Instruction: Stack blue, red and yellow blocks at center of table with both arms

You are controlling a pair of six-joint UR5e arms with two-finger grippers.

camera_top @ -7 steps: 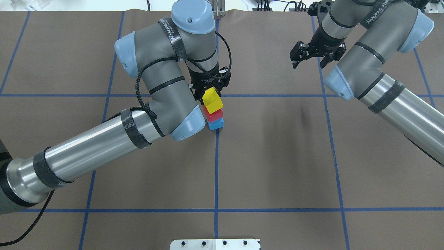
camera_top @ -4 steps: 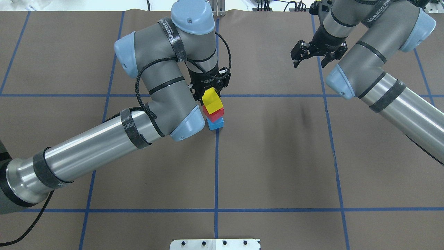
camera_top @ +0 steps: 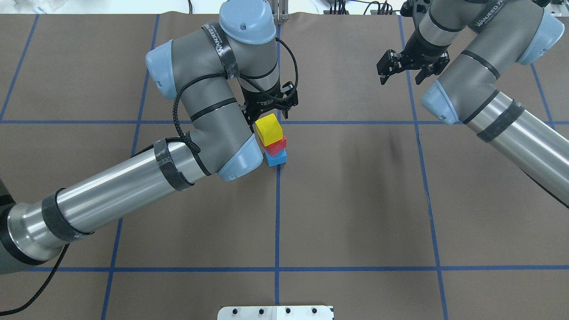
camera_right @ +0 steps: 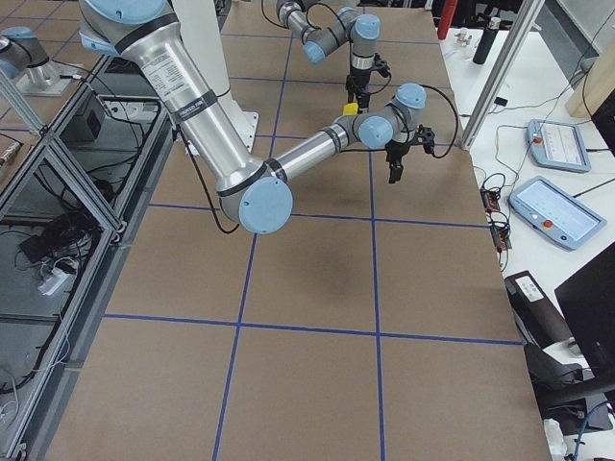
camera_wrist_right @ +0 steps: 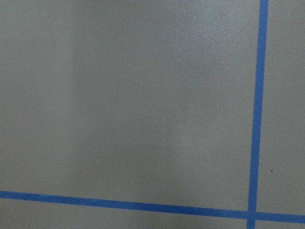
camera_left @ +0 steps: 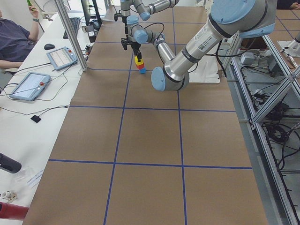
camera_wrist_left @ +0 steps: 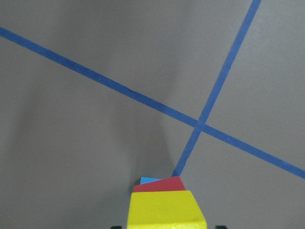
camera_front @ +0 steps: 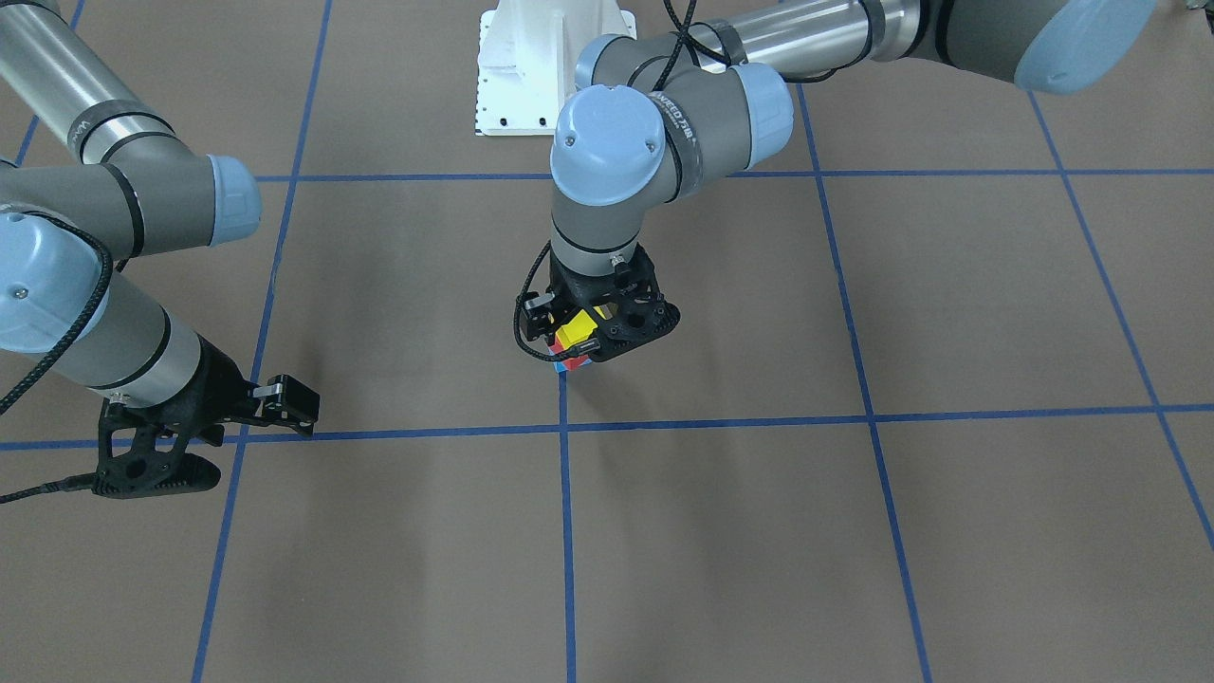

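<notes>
The yellow block [camera_top: 268,129] stands on the red block [camera_top: 278,145], which stands on the blue block [camera_top: 278,158], a slightly staggered stack by the table's centre crossing of blue tape. The stack also shows in the front-facing view [camera_front: 574,335], the left wrist view [camera_wrist_left: 166,210] and the exterior left view [camera_left: 138,64]. My left gripper [camera_top: 272,114] is open around the yellow block, with its jaws apart and not touching it. My right gripper [camera_top: 400,79] is open and empty, far off at the back right.
The white robot base plate [camera_top: 275,312] sits at the table's near edge. Blue tape lines [camera_top: 277,213] divide the brown table cover into squares. My left arm's elbow [camera_top: 240,162] hangs close beside the stack. Tablets lie on a side desk [camera_left: 30,84].
My left gripper has opened off the yellow block; the block stays on the stack. My right gripper has barely moved.
</notes>
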